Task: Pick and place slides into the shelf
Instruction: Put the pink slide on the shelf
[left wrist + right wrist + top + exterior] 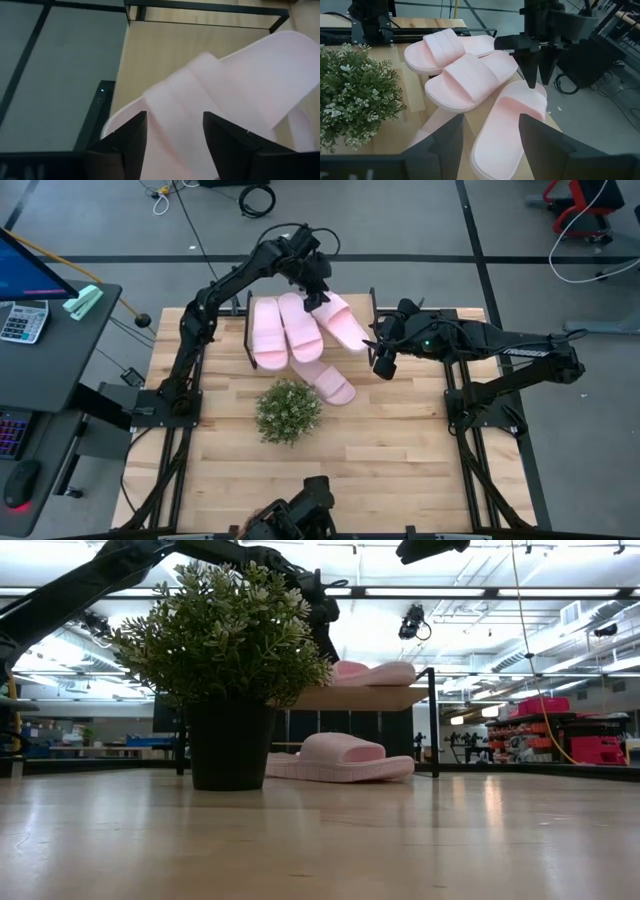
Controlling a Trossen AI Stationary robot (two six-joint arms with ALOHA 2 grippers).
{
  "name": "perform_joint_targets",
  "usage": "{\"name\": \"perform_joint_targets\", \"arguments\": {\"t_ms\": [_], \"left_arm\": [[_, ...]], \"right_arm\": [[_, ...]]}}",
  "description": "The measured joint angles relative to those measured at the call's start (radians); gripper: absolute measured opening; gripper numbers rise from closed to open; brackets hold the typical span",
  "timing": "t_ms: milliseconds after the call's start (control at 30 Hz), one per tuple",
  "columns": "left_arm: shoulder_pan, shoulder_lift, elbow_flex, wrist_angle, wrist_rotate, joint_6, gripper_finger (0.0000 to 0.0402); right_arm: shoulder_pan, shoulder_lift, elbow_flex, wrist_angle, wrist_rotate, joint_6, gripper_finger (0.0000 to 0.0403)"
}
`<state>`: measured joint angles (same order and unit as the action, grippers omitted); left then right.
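High view: three slides (300, 328) lie on the shelf (247, 330) top, the rightmost angled; fourth slide (330, 383) on the table (400, 450) beside the plant (288, 411); left gripper (318, 292) parted astride the angled slide; right gripper (382, 360) open nearby.

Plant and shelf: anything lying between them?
Yes. In the high view one pink slide lies on the tabletop between the plant and the shelf; the low view shows it under the shelf's front edge.

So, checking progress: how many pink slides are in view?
4: two slides side by side on the shelf, at and; a third angled there under the left gripper; a fourth on the table.
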<state>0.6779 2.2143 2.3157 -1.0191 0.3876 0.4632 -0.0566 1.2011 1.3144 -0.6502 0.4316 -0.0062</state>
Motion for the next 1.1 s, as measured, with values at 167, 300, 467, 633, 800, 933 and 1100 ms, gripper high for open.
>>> {"name": "perform_joint_targets", "arguments": {"t_ms": [167, 300, 467, 633, 800, 933, 1100], "left_arm": [[-0.036, 0.0, 0.0, 0.006, -0.06, -0.068, 0.0197], [-0.076, 0.0, 0.0, 0.0, -0.187, -0.09, 0.0198], [-0.134, -0.013, 0.0, -0.002, -0.34, -0.095, 0.0191], [-0.182, -0.038, 0.001, 0.009, -0.392, -0.115, 0.0189], [-0.221, -0.061, 0.005, 0.033, -0.419, -0.163, 0.0192], [-0.256, -0.062, 0.005, 0.026, -0.418, -0.223, 0.0187], [-0.305, -0.062, 0.005, 0.043, -0.418, -0.288, 0.0181]], "right_arm": [[0.0, 0.0, 0.0, 0.0, 0.0, -0.021, 0.0197], [0.0, 0.0, 0.0, -0.006, 0.0, -0.022, 0.0197], [0.0, 0.0, 0.0, -0.042, 0.0, -0.022, 0.0197], [0.0, -0.001, -0.001, -0.062, 0.0, -0.023, 0.0197], [0.0, -0.016, -0.001, -0.066, 0.001, -0.023, 0.0197], [0.0, -0.033, -0.001, -0.08, 0.0, -0.023, 0.0197], [0.0, -0.068, -0.001, -0.097, 0.001, -0.023, 0.0197]]}}
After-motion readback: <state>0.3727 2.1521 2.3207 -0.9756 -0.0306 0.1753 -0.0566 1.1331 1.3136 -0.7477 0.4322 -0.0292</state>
